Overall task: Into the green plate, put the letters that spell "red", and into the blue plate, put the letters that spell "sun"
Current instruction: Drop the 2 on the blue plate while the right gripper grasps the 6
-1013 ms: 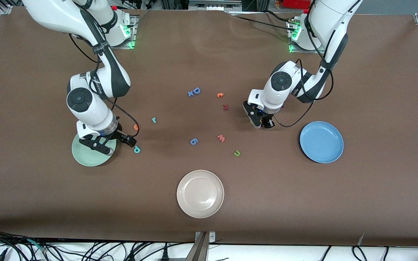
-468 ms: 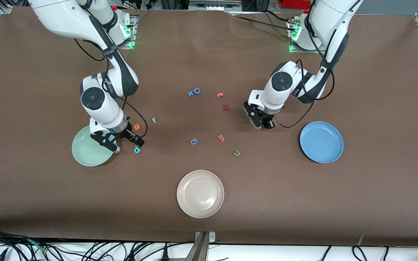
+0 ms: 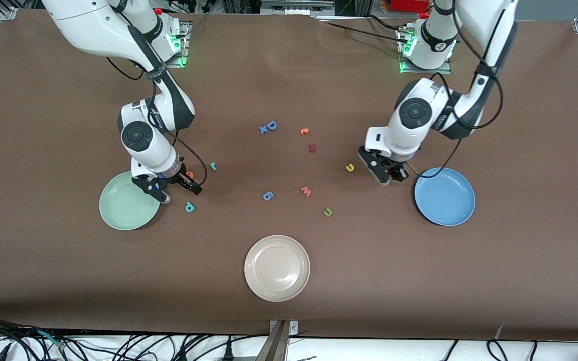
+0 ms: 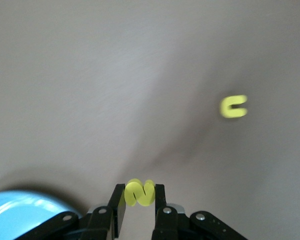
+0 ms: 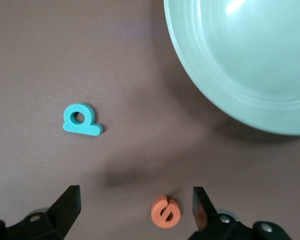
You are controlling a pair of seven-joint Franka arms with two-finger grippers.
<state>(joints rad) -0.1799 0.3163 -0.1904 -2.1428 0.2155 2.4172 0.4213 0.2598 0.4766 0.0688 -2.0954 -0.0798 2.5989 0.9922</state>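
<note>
Left gripper (image 4: 139,202): pinching yellow "s" (image 4: 140,192), up beside blue plate (image 3: 444,196). Right gripper (image 5: 135,202): spread, low over orange "e" (image 5: 165,210), just beside green plate (image 3: 128,201). Yellow "u" (image 3: 350,168), olive "n" (image 3: 327,212), teal "d" (image 3: 189,206), teal "r" (image 3: 213,166) all on table. All three plates hold nothing; no letter delivered, all six remain.
</note>
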